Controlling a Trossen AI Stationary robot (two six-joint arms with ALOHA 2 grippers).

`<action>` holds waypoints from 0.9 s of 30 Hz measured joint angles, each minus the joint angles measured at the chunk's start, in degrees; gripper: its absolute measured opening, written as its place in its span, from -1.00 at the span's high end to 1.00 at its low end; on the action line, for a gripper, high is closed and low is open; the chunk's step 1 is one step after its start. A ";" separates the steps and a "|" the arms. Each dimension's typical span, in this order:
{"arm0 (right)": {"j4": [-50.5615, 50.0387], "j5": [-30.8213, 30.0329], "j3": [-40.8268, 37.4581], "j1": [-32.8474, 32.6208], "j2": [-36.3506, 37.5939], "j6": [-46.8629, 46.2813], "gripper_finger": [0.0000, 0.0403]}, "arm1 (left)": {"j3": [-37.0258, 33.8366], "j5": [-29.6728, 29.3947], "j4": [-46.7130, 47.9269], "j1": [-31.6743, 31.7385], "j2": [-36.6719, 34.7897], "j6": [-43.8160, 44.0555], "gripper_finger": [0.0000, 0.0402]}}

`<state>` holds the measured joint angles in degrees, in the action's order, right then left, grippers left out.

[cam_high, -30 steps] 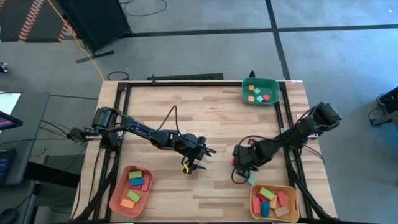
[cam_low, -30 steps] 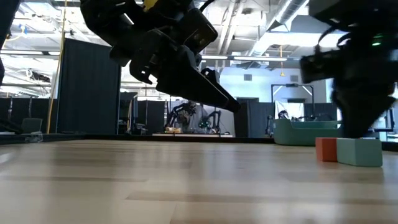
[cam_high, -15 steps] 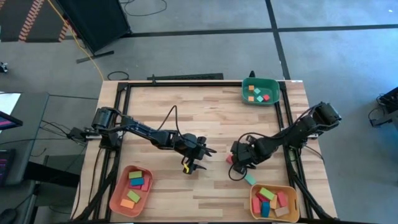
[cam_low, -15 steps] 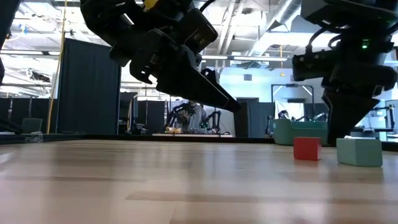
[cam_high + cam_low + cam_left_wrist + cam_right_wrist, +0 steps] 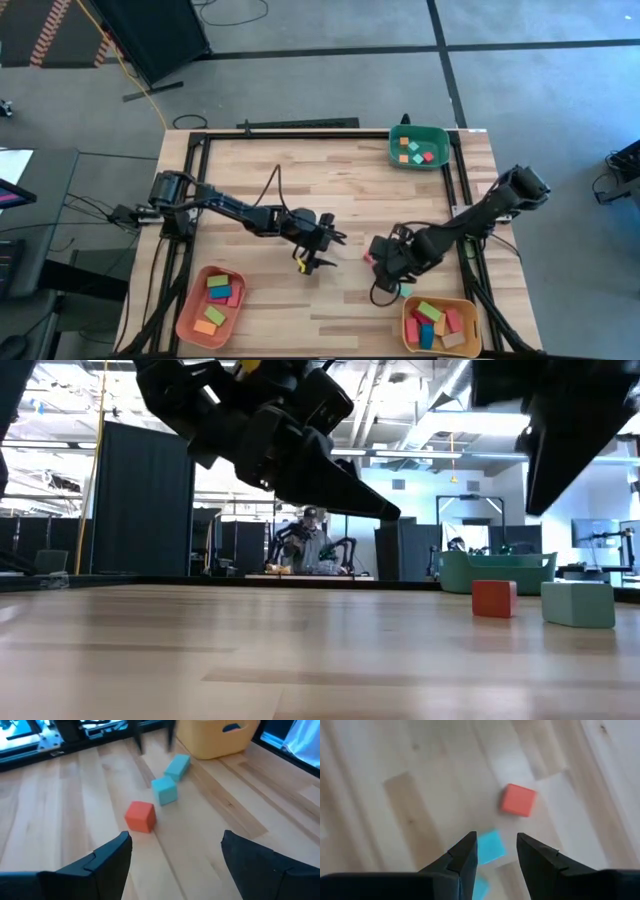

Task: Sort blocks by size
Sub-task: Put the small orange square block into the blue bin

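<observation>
A red cube (image 5: 140,816) rests flat on the wooden table, right of centre, also seen in the high view (image 5: 368,257). A teal cube (image 5: 164,790) and a teal bar (image 5: 177,766) lie just beyond it toward the yellow tray. My left gripper (image 5: 176,837) hovers open, left of the red cube, pointing at it. My right gripper (image 5: 496,840) hangs open above these blocks, fingers pointing down, nothing between them. It looks down on the red cube (image 5: 518,800) and a teal block (image 5: 490,846).
A yellow tray (image 5: 440,325) of blocks stands at the near right and a salmon tray (image 5: 210,305) of blocks at the near left. A green tray (image 5: 418,147) with a few small blocks sits at the far right. Bare wood lies between the arms.
My right gripper has risen from table level, well clear of the blocks, drifting slightly toward the table's left. The red cube, first right next to a teal block, has slid a little toward the table's left and now stands apart from it.
</observation>
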<state>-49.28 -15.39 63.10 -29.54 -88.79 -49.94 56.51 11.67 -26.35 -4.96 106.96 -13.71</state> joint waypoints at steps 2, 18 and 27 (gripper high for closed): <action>-0.04 -0.07 1.19 -1.40 0.00 -0.65 0.19 | 0.00 0.01 -0.28 0.41 0.00 -0.01 -0.46; 0.91 -8.43 2.19 -7.70 -1.11 -8.22 0.14 | 0.00 -0.80 8.46 0.80 0.00 -1.98 -0.46; 1.38 -8.77 2.19 -1.47 -8.74 -6.63 -0.24 | -0.07 -0.83 14.41 0.80 -1.79 -2.15 -0.46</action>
<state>-47.90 -24.16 65.30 -31.01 -97.53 -56.57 56.45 10.85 -11.94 -4.16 105.17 -15.86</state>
